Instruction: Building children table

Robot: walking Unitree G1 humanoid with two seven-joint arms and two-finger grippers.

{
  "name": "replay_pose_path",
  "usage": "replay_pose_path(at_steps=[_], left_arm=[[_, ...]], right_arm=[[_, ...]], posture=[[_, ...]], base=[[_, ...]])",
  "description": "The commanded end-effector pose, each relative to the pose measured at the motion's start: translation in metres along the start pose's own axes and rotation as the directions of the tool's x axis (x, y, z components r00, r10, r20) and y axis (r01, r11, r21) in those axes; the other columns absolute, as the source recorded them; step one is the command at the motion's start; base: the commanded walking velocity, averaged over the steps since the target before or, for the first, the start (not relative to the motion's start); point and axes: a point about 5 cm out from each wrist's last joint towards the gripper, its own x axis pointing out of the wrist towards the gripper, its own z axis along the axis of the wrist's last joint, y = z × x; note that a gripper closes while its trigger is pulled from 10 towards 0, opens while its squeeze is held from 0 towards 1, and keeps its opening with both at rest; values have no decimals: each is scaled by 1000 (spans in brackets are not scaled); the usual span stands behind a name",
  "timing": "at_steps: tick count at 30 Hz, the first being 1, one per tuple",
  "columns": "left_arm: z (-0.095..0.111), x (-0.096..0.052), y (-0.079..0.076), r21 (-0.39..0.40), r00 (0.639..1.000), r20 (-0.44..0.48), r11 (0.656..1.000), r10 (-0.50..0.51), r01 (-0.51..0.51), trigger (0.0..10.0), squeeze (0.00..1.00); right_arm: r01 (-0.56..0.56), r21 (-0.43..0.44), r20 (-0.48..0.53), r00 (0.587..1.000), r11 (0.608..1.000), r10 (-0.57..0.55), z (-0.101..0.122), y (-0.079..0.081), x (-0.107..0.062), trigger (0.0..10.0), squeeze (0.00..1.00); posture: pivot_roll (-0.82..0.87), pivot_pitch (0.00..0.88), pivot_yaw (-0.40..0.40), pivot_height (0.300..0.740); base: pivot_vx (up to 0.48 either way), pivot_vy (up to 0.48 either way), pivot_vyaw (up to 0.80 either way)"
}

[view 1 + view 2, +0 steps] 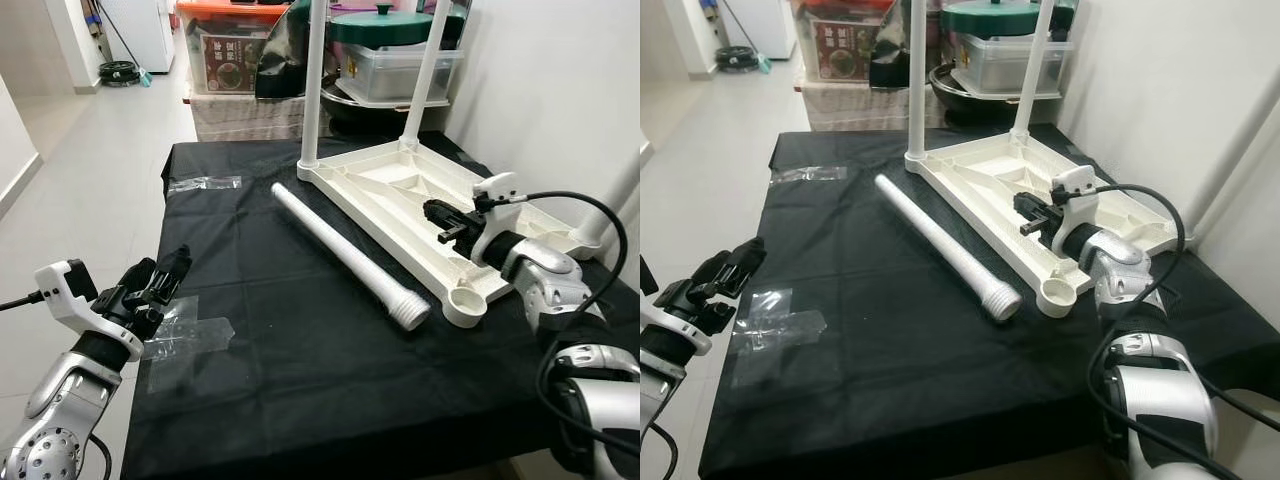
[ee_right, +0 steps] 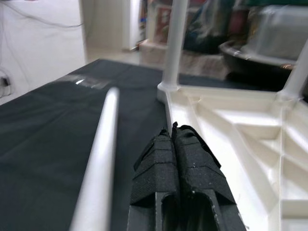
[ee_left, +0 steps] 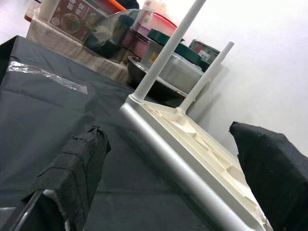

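Note:
The white tabletop [image 1: 395,185] lies upside down on the black cloth. Two white legs [image 1: 313,80] [image 1: 425,75] stand upright in its far corners, and another leg [image 1: 605,220] rises at its right corner. A loose leg [image 1: 345,250] lies on the cloth beside the tabletop, threaded end toward me. The near corner socket [image 1: 468,303] holds nothing. My right gripper [image 1: 432,212] hovers over the tabletop's ribbed underside, shut with nothing in it; its fingers [image 2: 178,168] are pressed together. My left gripper [image 1: 165,268] sits at the table's left edge, open and not holding anything.
Strips of clear tape are stuck to the cloth at the far left [image 1: 205,183] and under my left gripper [image 1: 185,335]. Storage boxes [image 1: 230,50] and covered pots [image 1: 390,40] are stacked behind the table. A white wall [image 1: 560,80] runs along the right.

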Motion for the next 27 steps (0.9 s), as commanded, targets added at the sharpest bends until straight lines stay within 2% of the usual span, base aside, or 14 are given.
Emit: replay_pose_path(at_steps=[1,2,4,5,6,9,10,12,14,16,21,23,24,27], left_arm=[[-3,3,1,22,1000,-4,1000,21,-20,10000,0],[-5,3,2,36,999,-11,999,30,-30,10000,0],[-6,2,3,45,999,-15,998,37,-36,10000,0],[-6,2,4,46,999,-19,998,44,-43,10000,0],[-6,2,4,46,999,-19,998,44,-43,10000,0],[-8,1,9,68,996,-41,995,74,-71,10000,0],[-8,1,9,68,996,-41,995,74,-71,10000,0],[-8,1,11,78,995,-52,994,85,-80,10000,0],[-19,1,23,154,977,-131,977,168,-147,10000,0],[-37,-3,38,228,931,-224,944,290,-240,10000,0],[-43,-5,39,226,921,-233,938,312,-261,10000,0],[-43,-6,40,241,918,-231,933,321,-266,10000,0],[-43,-6,40,241,918,-231,933,321,-266,10000,0],[-42,-8,42,247,917,-224,930,329,-273,10000,0]], right_arm=[[-1,-52,-40,999,999,-1,-12,19,8,8510,0],[-3,-36,-52,999,999,1,-16,28,12,10000,0],[-1,-22,-60,998,1000,0,-18,33,14,10000,0],[-6,-5,-39,999,1000,6,-19,42,18,10000,980],[-6,-5,-39,999,1000,6,-19,42,18,10000,980],[-137,80,-20,990,987,139,-22,87,27,10000,1000],[-137,80,-20,990,987,139,-22,87,27,10000,1000],[-173,89,-27,984,981,176,-23,97,29,10000,1000],[-229,82,-76,969,970,235,-26,117,32,10000,1000],[-276,60,-128,951,959,282,-29,135,36,10000,1000],[-271,-3,-187,946,963,266,-33,146,40,10000,1000],[-212,-74,-288,940,974,183,-47,147,44,10000,1000],[-212,-74,-288,940,974,183,-47,147,44,10000,1000],[-170,-58,-374,917,984,136,-58,153,46,10000,1000]], posture=[[59,0,-65,740],[59,0,-64,740],[59,0,-64,740],[62,0,-63,740],[62,0,-63,740],[60,0,-61,740],[60,0,-61,740],[60,0,-61,740],[58,0,-61,740],[56,0,-72,740],[54,0,-75,740],[59,0,-86,740],[59,0,-86,740],[59,0,-86,740]], base=[[0,0,0],[0,0,0],[0,0,0],[0,0,0],[0,0,0],[0,0,0],[0,0,0],[0,0,0],[0,0,0],[0,0,0],[0,0,0],[0,0,0],[0,0,0],[0,0,0]])
